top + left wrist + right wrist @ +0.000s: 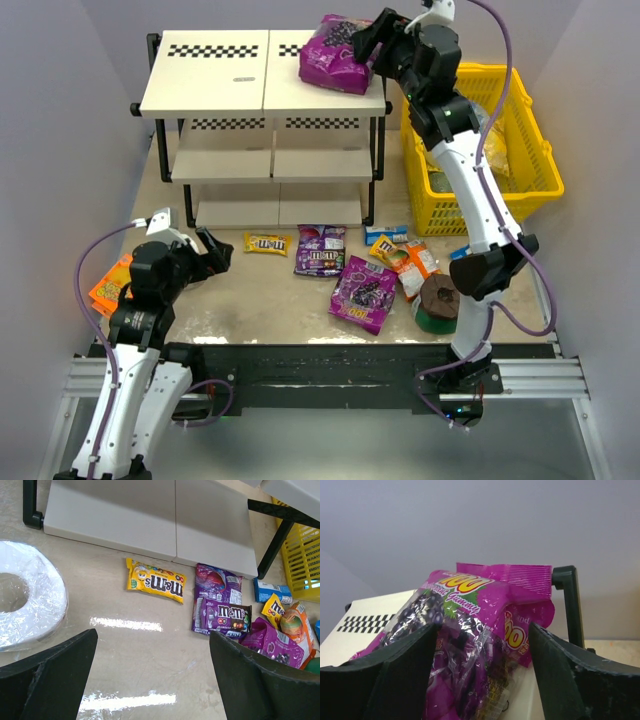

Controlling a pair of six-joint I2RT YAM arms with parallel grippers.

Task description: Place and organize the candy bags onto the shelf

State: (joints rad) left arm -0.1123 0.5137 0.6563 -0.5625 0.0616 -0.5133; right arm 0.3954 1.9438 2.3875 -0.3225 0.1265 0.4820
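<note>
- Left gripper [217,252] hangs low over the table [260,305] at the near left. Its two black fingers are spread wide with nothing between them, and its arm is folded close to its base.
- Ahead of it, a glossy yellow bag [155,580] lies flat. A dark-purple bag [220,607] lies to its right. Both are just in front of the bottom board of the shelf [220,70].
- Nearer the arms, a large purple bag [364,292] lies flat beside a small cluster of orange and yellow bags [410,262]. A blue bag [385,234] lies just behind that cluster.
- On the shelf, a second large purple bag [335,55] sits at the right end of the top board. It is crinkled and shiny, with yellow "100" print.
- Reaching far forward and up, the right gripper [484,627] has a finger on each side of that bag. I cannot tell whether they press on it.
- Right of the shelf stands a yellow basket [530,150].
</note>
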